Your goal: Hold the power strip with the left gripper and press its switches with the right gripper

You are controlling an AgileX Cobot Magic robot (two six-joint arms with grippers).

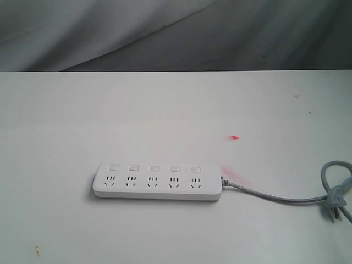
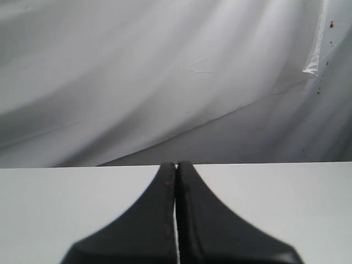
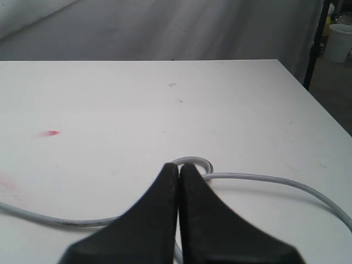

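Note:
The white power strip (image 1: 157,181) lies flat on the white table (image 1: 165,110), slightly left of centre. Its five square switches (image 1: 154,168) run in a row above the socket groups. A grey cable (image 1: 275,196) leaves its right end and coils near the table's right edge; the same cable (image 3: 258,177) shows in the right wrist view. Neither arm appears in the exterior view. My left gripper (image 2: 176,165) is shut, empty, over bare table. My right gripper (image 3: 179,165) is shut, empty, well above the table. The strip is out of both wrist views.
A small red mark (image 1: 235,137) and a pink smear (image 1: 231,173) stain the table near the strip's right end. Grey cloth (image 1: 165,33) hangs behind the table. A white bucket (image 3: 338,41) and a black post (image 3: 316,44) stand beyond the table's far corner.

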